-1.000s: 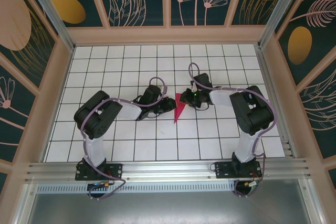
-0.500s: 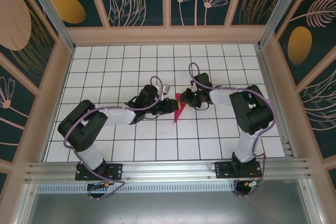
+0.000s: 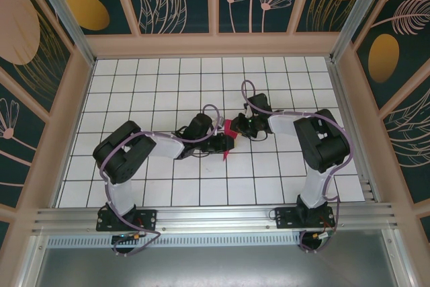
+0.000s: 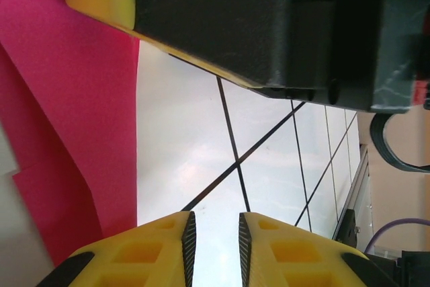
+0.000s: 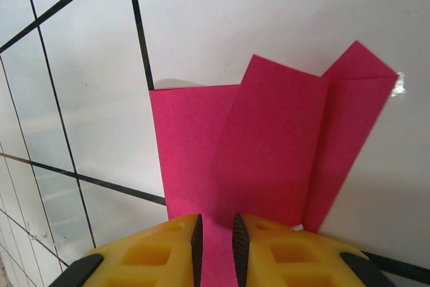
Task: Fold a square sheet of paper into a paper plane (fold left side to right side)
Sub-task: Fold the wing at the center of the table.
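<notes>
My right claw [image 5: 215,233] stands part open over the plane [image 5: 269,152], already a narrow dart; my left claw [image 4: 213,236], nearly closed, grips nothing.

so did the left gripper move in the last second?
Yes. The left gripper slid right across the white tiled table, over the folded magenta-pink paper plane.

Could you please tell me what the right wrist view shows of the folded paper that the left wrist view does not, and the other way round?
Right wrist view alone: the folded end of the paper plane, with overlapping flaps and a pointed corner, running down between the right gripper fingers. Left wrist view alone: the left gripper with bare tile between its fingertips, the paper off to one side, and a black arm part overhead. Both: magenta-pink paper, yellow fingers, the white gridded table.
</notes>
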Available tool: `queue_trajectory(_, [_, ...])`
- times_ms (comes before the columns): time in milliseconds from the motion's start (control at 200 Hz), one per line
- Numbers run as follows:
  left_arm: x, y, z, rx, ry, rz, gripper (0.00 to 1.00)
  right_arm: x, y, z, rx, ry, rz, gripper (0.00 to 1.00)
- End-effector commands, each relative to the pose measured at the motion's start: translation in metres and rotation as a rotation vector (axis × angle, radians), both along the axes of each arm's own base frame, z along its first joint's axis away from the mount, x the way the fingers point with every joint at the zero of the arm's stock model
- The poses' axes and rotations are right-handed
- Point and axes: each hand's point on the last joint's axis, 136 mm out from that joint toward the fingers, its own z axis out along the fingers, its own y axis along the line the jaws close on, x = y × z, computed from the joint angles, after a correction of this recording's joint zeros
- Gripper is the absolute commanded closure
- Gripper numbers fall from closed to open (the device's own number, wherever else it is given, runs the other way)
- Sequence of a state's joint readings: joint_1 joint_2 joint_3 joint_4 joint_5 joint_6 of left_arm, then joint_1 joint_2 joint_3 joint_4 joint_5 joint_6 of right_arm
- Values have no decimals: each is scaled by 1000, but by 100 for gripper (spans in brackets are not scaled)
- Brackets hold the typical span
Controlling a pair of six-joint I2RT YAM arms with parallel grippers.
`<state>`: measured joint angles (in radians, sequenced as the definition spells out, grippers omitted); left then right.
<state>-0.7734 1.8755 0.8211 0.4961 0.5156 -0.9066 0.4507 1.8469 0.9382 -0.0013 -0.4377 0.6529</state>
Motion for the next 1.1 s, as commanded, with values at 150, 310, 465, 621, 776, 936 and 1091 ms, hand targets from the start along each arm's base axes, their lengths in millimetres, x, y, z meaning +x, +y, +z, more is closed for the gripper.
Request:
queue_trajectory(150, [-3, 5, -21, 46, 37, 13, 75, -21, -21, -41, -124, 114, -13, 75])
queue_trajectory(310, [-7, 9, -30, 71, 55, 15, 75, -21, -21, -42, -127, 116, -11, 75])
queue_trajectory(465, [-13, 12, -38, 94, 74, 10, 76, -19, -19, -38, -120, 105, -6, 75])
queue_trajectory(621, [-21, 16, -51, 126, 100, 9, 79, -10, -11, -24, -75, 63, 16, 79])
queue_trajectory(776, [-28, 17, -60, 149, 126, 7, 82, 2, -8, 0, -33, -1, 15, 83])
queue_trajectory(936, [-32, 25, -69, 182, 154, 39, 88, 13, -13, 40, -12, -111, 0, 87])
queue_trajectory(1091, [-32, 31, -75, 216, 164, 62, 94, 3, -21, 64, 6, -170, -2, 96])
